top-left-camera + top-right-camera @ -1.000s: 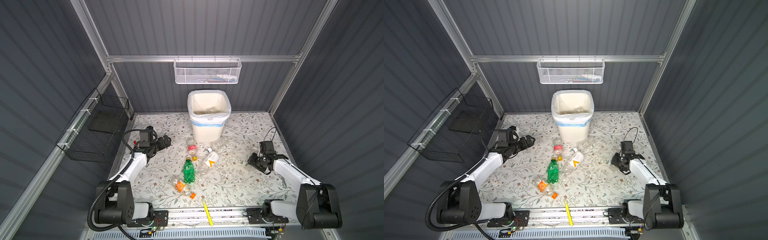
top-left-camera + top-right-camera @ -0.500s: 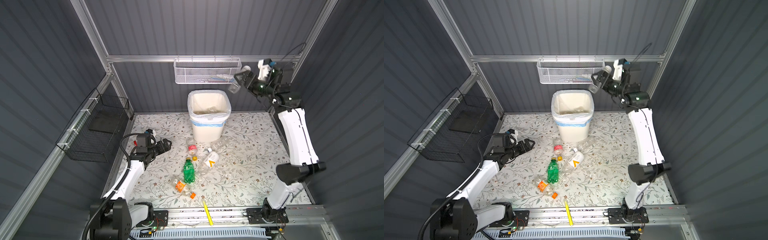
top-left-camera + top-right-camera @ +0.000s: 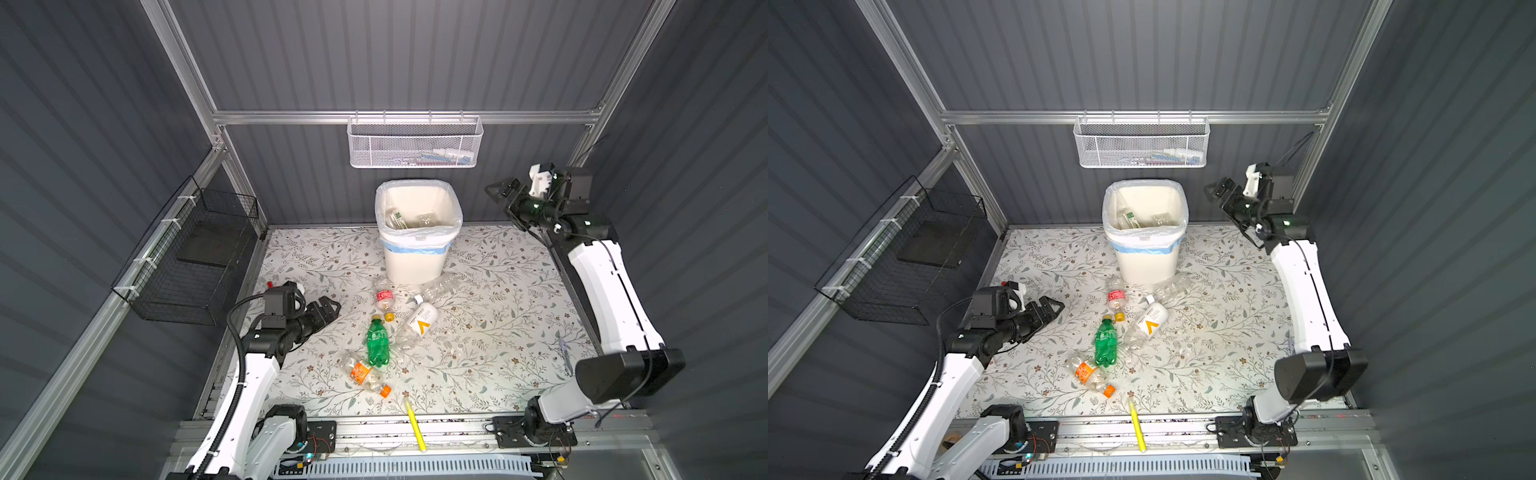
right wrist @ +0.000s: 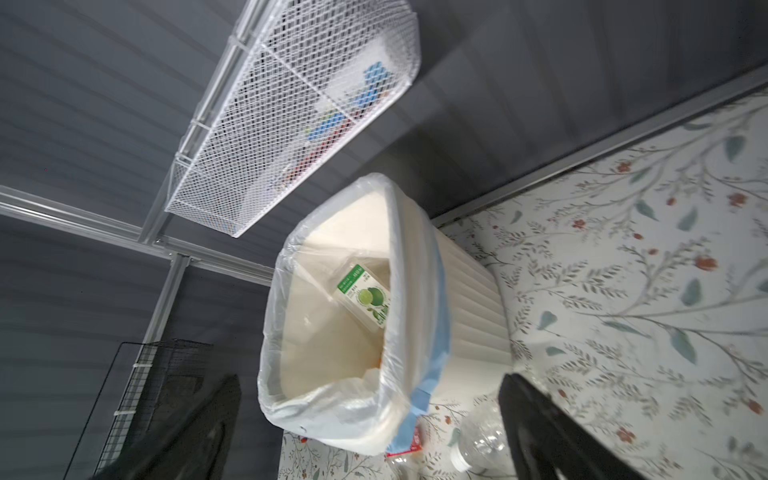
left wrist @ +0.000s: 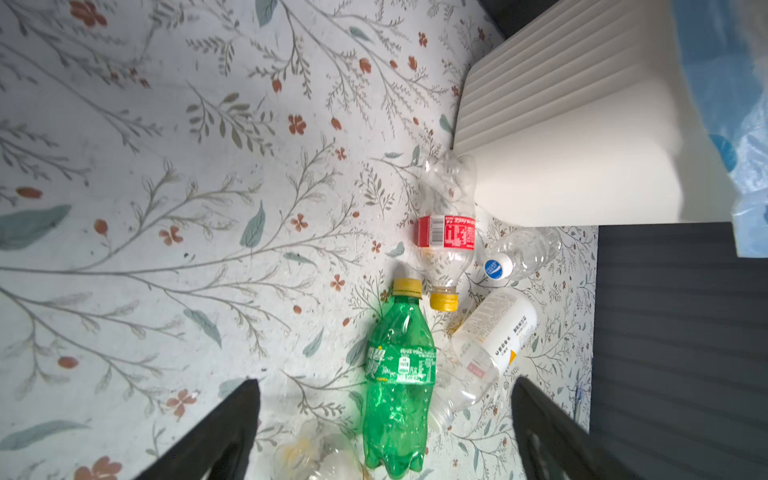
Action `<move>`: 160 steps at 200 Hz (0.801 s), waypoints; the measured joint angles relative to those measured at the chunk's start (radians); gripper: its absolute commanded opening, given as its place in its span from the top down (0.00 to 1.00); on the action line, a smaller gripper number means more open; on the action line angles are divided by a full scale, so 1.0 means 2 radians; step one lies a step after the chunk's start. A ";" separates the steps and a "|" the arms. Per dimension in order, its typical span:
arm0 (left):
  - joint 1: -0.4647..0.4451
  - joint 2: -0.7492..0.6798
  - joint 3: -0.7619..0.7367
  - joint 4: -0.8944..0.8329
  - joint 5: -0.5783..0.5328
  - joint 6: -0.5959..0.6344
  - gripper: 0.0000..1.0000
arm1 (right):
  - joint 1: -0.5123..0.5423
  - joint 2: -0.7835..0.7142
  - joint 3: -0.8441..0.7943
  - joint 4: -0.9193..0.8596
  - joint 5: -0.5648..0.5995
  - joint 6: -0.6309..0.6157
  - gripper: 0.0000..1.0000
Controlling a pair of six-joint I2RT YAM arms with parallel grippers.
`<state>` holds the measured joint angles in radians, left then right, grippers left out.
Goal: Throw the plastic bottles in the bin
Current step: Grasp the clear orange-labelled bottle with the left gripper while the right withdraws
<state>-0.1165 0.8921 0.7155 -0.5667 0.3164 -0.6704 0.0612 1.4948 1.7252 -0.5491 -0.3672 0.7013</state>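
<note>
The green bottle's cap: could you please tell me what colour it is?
Yellow; the cap shows best in the left wrist view.

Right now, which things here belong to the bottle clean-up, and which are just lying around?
Job in hand: bin; green bottle; red-label bottle; white-label bottle; orange-label bottle; clear bottle beside the bin.
Lying about: yellow pen; white mesh basket; black wire basket.

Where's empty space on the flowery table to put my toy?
Bare mat lies on both sides of the bin: between it and the left gripper, and between it and the right arm. It's crowded in front of the bin, around the green bottle and red-label bottle.
</note>
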 measured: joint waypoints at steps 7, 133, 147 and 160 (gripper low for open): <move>-0.012 0.000 -0.001 -0.007 0.000 -0.009 0.06 | -0.003 -0.019 -0.028 0.008 0.007 -0.003 0.01; -0.259 -0.042 -0.075 -0.084 -0.061 -0.220 0.11 | -0.036 -0.099 -0.278 0.046 0.052 -0.051 0.01; -0.281 -0.021 -0.075 -0.075 -0.069 -0.237 0.10 | -0.038 -0.100 -0.289 0.057 0.047 -0.049 0.01; -0.289 -0.001 -0.077 -0.063 -0.073 -0.249 0.10 | -0.041 -0.100 -0.299 0.062 0.042 -0.048 0.01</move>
<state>-0.6949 0.8902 0.5621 -0.6930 0.1703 -1.1690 -0.0200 1.2957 1.1263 -0.4244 -0.2832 0.6060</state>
